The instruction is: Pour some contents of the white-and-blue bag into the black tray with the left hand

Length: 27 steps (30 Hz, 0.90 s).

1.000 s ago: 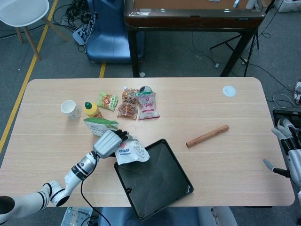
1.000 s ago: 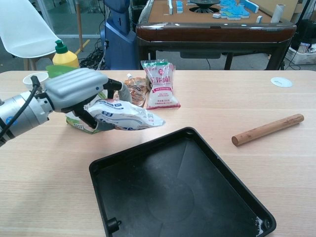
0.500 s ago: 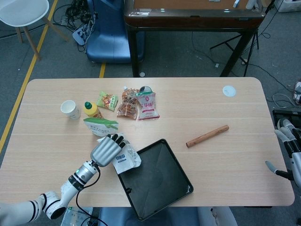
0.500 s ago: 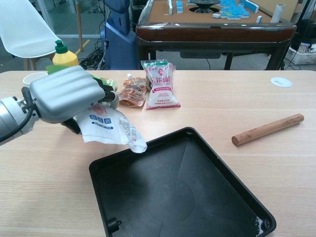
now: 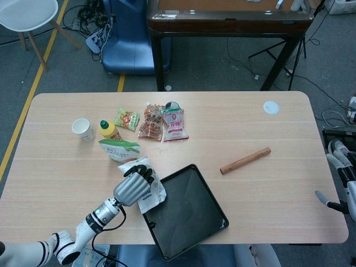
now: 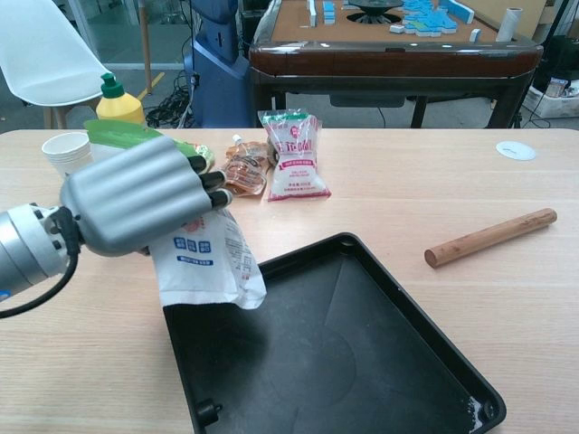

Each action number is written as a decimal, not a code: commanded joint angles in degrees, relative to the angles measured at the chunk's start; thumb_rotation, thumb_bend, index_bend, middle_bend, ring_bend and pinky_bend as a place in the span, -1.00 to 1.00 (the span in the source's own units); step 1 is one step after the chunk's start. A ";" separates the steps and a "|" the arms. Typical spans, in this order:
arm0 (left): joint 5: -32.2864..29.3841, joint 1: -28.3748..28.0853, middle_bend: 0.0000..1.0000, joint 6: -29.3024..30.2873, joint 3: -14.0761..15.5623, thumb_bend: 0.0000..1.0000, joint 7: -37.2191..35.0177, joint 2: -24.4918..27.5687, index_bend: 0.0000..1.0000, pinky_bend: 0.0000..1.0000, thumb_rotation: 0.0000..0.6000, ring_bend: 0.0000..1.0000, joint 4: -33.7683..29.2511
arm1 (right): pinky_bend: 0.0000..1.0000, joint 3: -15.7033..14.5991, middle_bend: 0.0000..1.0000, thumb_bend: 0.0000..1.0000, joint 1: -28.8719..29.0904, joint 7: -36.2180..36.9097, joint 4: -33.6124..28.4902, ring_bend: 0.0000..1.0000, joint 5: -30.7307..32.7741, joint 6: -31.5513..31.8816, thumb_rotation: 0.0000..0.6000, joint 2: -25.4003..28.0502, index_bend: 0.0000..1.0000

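Observation:
My left hand [image 5: 132, 188] [image 6: 136, 204] grips the white-and-blue bag [image 5: 149, 187] [image 6: 204, 266] and holds it above the table. The bag hangs tilted, its lower end over the left corner of the black tray [image 5: 192, 225] [image 6: 380, 380]. Nothing can be seen lying in the tray. The tray sits at the near edge of the table, turned at an angle. My right hand [image 5: 342, 175] shows at the far right edge of the head view, off the table, its fingers apart and holding nothing.
Behind the left hand lie a green-and-white bag [image 5: 118, 148], a yellow bottle [image 5: 108, 129] [image 6: 118, 100], a paper cup [image 5: 83, 129] [image 6: 69, 150] and several snack packets [image 5: 161, 123] [image 6: 294, 155]. A wooden rolling pin [image 5: 245, 160] [image 6: 489, 237] lies to the right of the tray. A white disc [image 5: 271, 107] sits far right.
My left hand has kept hold of the bag and turned it. The bag swung from lying flat toward the tray to hanging bottom-down over the tray's left corner.

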 commanded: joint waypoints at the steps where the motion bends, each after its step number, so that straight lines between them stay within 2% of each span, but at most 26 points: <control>1: 2.75 -0.25 0.45 0.67 0.87 -0.58 2.37 -1.64 0.08 0.53 1.00 0.32 2.88 | -0.68 0.04 -0.75 -0.62 -0.02 -0.13 -0.14 -0.95 0.08 -0.02 1.00 0.08 -0.85; 4: 2.86 0.36 0.46 0.70 0.79 -0.58 4.30 -2.68 0.09 0.54 1.00 0.34 3.93 | -0.68 0.10 -0.75 -0.62 -0.04 -0.33 -0.35 -0.95 0.09 0.04 1.00 0.16 -0.85; 8: 0.77 1.67 0.47 0.85 -0.80 -0.58 8.05 -3.48 0.08 0.55 1.00 0.35 3.53 | -0.68 0.10 -0.75 -0.62 -0.14 -0.40 -0.46 -0.95 0.21 0.05 1.00 0.23 -0.85; 17: -3.10 3.37 0.47 -2.19 -1.63 -0.58 18.12 -2.44 0.08 0.55 1.00 0.35 0.36 | -0.68 0.20 -0.75 -0.62 -0.17 -0.57 -0.63 -0.95 0.32 -0.02 1.00 0.34 -0.85; 27: -3.89 3.57 0.47 -3.41 -1.84 -0.58 20.10 -1.94 0.09 0.55 1.00 0.35 -1.94 | -0.68 0.26 -0.75 -0.62 -0.38 -0.64 -0.76 -0.95 0.51 0.12 1.00 0.43 -0.85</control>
